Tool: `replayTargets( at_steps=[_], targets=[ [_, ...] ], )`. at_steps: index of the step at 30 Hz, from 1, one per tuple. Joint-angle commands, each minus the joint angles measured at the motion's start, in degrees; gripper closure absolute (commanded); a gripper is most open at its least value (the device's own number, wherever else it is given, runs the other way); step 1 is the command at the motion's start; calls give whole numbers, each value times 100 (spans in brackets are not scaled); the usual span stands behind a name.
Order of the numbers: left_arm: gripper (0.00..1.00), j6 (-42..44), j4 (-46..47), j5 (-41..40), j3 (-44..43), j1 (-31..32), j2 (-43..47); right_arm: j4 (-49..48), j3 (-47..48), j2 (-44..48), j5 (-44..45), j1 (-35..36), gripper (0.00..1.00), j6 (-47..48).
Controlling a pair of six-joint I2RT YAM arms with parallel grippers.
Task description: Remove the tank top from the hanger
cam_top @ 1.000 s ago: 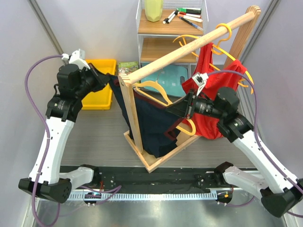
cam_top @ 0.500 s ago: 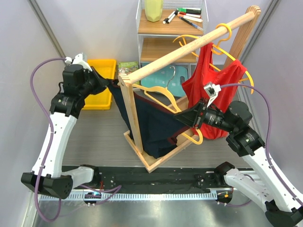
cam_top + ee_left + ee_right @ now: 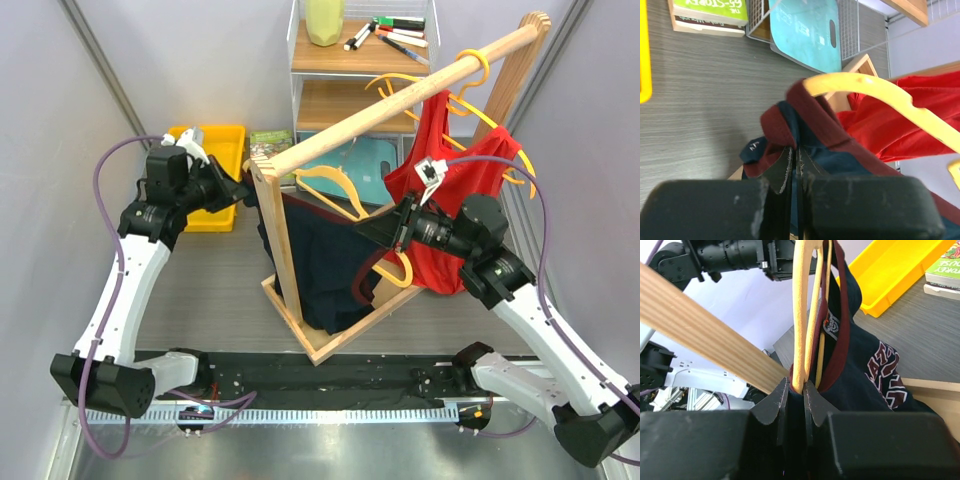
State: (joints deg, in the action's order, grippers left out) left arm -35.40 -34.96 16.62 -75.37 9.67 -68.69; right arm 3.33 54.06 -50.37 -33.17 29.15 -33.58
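Garment: navy tank top with maroon trim [image 3: 325, 265], hanging low inside the light wooden clothes rack [image 3: 400, 100], draped on a pale yellow plastic hanger [image 3: 335, 190], one strap drawn out to the left.
Left gripper [image 3: 794, 160]: jaws pressed together on the maroon-edged strap, just left of the rack's upright post.
Right gripper [image 3: 796, 387]: jaws clamped on one arm of the hanger, dark cloth just beside them.
Hanger: tilted, below the rail; one arm pokes out of the strap opening.
Neighbour: red garment [image 3: 450, 200] hanging from the rail, behind the right gripper.
Bench: grey wood-grain bench [image 3: 200, 290] carrying a yellow plastic tray [image 3: 215, 205], a green-covered book [image 3: 268, 142] and a teal board [image 3: 355, 160] leaning at the wire shelf.
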Motion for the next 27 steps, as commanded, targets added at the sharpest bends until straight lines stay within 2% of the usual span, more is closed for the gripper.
replayTargets(
  at_steps=[1,5,10,15,16,17,18,19,25,27],
  targets=[
    [100,173,104,395,-74,-44,136,-965,482,-87,197,30,99,-43],
    [100,156,147,342,136,-36,241,-1308,465,-70,354,21,99,-210],
    [100,24,340,895,418,-27,215,-1423,491,-210,416,30,99,-306],
    [100,-55,525,1027,559,-27,294,-1397,465,-289,487,30,99,-263],
    [95,-29,491,1027,541,-27,312,-1379,482,-350,426,21,99,-245],
    [79,41,455,1027,463,-35,321,-1353,491,-377,390,21,99,-228],
    [59,85,333,1036,410,-27,338,-1283,517,-412,373,30,99,-193],
    [47,138,297,1097,357,-27,425,-1256,518,-456,355,21,99,-123],
    [43,16,226,676,41,-35,1102,-1019,667,-789,242,30,99,220],
    [35,-429,427,772,-12,-27,1156,-1115,746,-904,83,21,99,291]
  ],
)
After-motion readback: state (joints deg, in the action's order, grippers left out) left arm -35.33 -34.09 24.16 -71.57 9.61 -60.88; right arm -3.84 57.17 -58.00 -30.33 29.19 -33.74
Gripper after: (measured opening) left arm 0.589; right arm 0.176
